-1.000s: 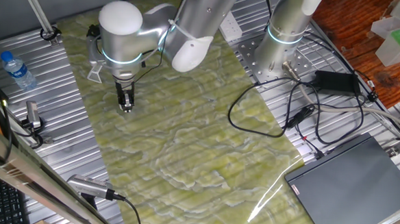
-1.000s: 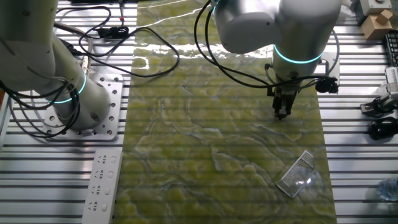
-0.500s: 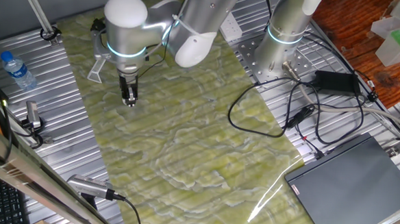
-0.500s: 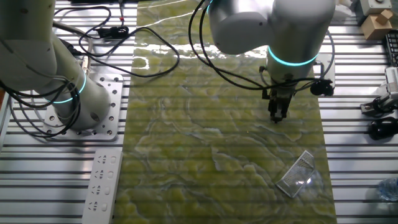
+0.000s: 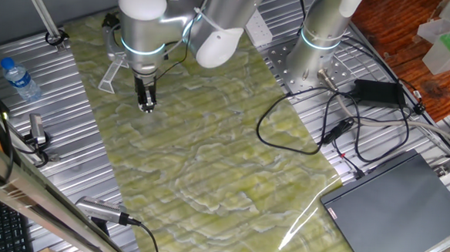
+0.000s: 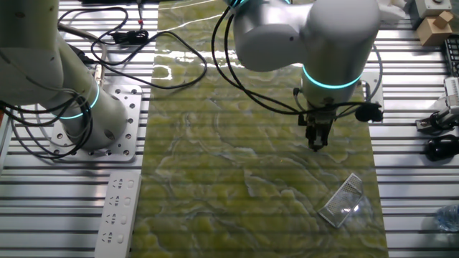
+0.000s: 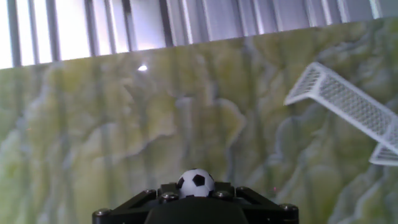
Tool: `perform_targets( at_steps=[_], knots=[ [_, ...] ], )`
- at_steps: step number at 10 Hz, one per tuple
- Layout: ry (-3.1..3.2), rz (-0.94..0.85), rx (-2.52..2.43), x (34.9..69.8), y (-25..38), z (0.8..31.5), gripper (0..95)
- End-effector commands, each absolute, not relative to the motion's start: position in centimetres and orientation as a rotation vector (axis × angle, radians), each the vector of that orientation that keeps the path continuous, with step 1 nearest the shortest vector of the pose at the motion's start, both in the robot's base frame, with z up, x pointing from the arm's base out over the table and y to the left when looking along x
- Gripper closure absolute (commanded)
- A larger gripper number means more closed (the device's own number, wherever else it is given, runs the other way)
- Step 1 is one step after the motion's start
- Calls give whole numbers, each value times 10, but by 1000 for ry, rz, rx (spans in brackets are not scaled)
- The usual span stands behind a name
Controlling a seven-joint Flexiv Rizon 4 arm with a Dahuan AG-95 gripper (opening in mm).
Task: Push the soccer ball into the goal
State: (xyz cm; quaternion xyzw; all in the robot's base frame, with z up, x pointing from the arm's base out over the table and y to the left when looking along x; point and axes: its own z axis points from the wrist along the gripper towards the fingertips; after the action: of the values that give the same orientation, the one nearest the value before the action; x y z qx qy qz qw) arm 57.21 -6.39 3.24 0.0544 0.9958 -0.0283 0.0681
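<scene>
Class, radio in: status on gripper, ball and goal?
Gripper low over mat, jaw state unclear. Soccer ball right at its tip. Goal ahead, off right; nothing between.

No text, label, brand or number is readable anywhere.

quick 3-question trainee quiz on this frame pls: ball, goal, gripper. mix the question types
1. True or false: in the hand view, the soccer ball already sits inside the goal.
2. In the hand view, where does the goal lie relative to the ball? A) upper right B) upper left C) directly behind the gripper
3. Fill in: the ball and goal sit on a ____-coloured patterned mat.

Key
1. False. The ball sits right at the gripper tip, apart from the goal, with bare mat between them.
2. A.
3. Yellow-green.
</scene>
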Motion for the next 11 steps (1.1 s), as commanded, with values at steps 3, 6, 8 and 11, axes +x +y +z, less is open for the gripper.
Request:
perform_targets(
  at_steps=[3,6,8,11],
  knots=[
    [3003,-113,118,568,-81,38,760],
    [3003,-131,97,565,-92,39,760],
    [3000,-165,87,563,-97,39,760],
    [2986,-208,49,560,-104,36,760]
  ],
)
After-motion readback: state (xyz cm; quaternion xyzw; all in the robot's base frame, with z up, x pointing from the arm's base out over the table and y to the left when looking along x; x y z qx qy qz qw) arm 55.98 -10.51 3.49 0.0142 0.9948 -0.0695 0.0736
